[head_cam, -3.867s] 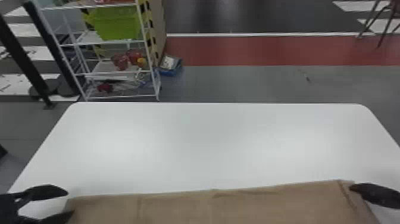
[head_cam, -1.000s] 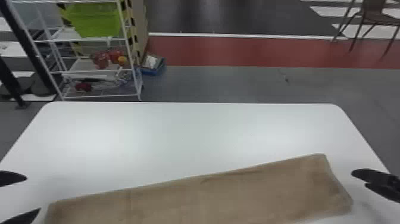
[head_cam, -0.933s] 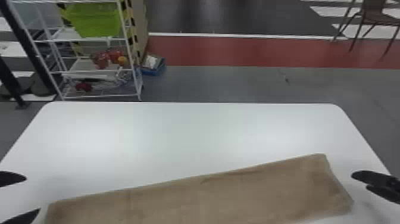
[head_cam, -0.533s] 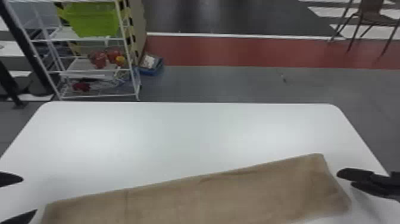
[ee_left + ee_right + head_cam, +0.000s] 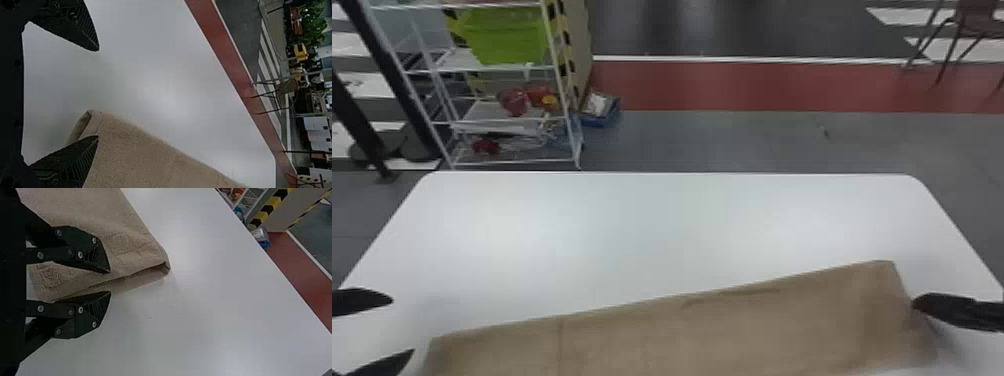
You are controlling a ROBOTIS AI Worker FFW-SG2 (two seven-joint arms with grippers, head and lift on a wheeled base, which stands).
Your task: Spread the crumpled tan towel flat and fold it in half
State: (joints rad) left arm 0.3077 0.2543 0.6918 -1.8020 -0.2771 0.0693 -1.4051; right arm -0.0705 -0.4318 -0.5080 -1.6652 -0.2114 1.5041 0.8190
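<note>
Tan cloth lies nearest, across six o'clock: the towel, a long strip running from seven o'clock to four, its four o'clock end set farther out. At that end the edge looks doubled, with the layers gaping slightly at one corner.

At eight o'clock the left claw is released, its fingers wide apart, one overlapping the towel's near-side corner; whether they touch, I cannot tell. At four o'clock the right claw is released too, with a narrower gap, one finger over the towel's end and the other over the white tabletop.

I judge the spreading done and the fold made or nearly so, leaving the slanted strip to be squared up. The next move likely calls for the right claw to pinch both layers together and draw that end nearer, the left steadying its corner.

Farthest, at eleven o'clock, stands a rack.
</note>
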